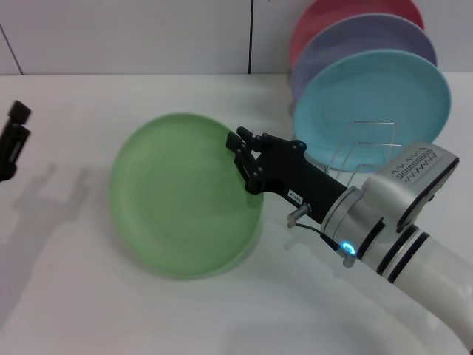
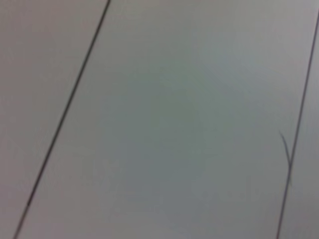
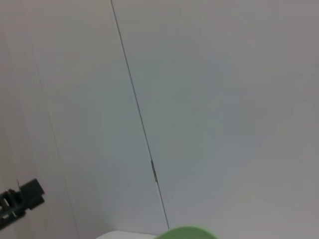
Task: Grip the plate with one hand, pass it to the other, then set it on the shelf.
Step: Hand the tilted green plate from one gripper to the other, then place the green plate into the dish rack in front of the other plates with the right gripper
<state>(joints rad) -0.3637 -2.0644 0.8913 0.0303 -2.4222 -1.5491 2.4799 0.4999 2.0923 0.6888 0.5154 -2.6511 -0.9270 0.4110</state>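
Note:
The light-green plate (image 1: 181, 196) is tilted and held off the white table, with its shadow below it. My right gripper (image 1: 246, 161) is shut on the plate's right rim. A sliver of the plate's edge also shows in the right wrist view (image 3: 187, 233). The silver wire shelf (image 1: 367, 144) stands to the right, behind my right arm. My left gripper (image 1: 13, 140) hangs at the far left, apart from the plate; it also shows in the right wrist view (image 3: 20, 201). The left wrist view shows only a blank wall.
A light-blue plate (image 1: 373, 100), a lavender plate (image 1: 355, 44) and a pink-red plate (image 1: 332, 18) stand upright in the shelf at the back right. The white table (image 1: 74, 296) extends to the front and left. A wall (image 1: 148, 37) rises behind it.

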